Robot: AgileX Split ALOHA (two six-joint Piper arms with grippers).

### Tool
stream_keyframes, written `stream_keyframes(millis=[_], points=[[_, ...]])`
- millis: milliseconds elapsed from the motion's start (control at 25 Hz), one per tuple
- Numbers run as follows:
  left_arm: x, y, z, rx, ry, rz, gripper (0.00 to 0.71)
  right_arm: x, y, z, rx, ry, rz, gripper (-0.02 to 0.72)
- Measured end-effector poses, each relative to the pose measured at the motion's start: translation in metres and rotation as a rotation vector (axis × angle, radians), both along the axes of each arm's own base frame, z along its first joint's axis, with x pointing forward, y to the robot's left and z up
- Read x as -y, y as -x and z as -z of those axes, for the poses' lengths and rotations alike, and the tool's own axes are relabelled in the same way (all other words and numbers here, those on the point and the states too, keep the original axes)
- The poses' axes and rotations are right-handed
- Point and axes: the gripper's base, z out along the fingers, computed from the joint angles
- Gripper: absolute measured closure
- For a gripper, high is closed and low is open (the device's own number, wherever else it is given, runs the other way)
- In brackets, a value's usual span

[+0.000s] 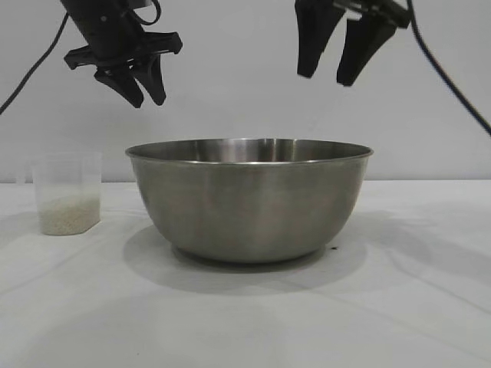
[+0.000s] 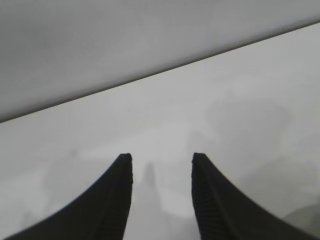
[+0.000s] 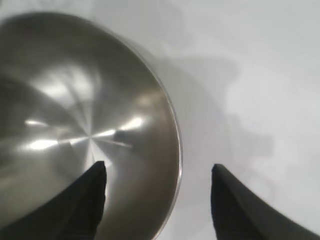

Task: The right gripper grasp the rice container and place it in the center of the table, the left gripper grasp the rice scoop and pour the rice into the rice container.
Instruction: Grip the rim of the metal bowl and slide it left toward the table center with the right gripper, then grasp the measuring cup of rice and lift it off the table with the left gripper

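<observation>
- Left gripper (image 1: 142, 93) hangs above the table's left side, jaws part open, empty.
- rice scoop (image 1: 67, 192) stands upright near the table's (image 1: 430, 307) left edge, rice (image 1: 69, 214) in its bottom, untouched.
- rice container (image 1: 249, 199) sits mid-table, empty inside.
- Right gripper (image 1: 332, 75) hovers over the container's right rim, fingers spread, holding nothing.
- Judgement: placement looks done; scoop step is up. Next, the left gripper must descend and close on the scoop's handle without tipping it.

Brushed, shiny steel bowl (image 1: 249, 203); frosted translucent plastic scoop (image 1: 67, 192); matt white surface (image 1: 245, 322); matt black ribbed end effector fingers (image 2: 215, 205).
</observation>
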Motion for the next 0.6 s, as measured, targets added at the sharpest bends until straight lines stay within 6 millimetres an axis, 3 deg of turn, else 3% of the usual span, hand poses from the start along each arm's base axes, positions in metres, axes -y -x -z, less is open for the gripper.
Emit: stream_keyframes(millis=[200, 360, 520, 600], points=[[0.0, 0.0, 0.0, 0.0, -0.001, 0.0, 0.485, 0.013, 0.05, 0.012, 0.186, -0.122, -0.11, 0.311], [0.0, 0.0, 0.0, 0.002, -0.009, 0.003, 0.485, 0.034, 0.095, 0.028, 0.395, -0.086, -0.246, 0.311], [-0.001, 0.0, 0.0, 0.003, -0.021, 0.007, 0.485, 0.066, 0.114, 0.037, 0.444, -0.063, -0.131, 0.311], [-0.001, 0.0, 0.0, 0.002, -0.025, 0.009, 0.485, 0.078, 0.12, 0.03, 0.434, -0.1, -0.047, 0.311]])
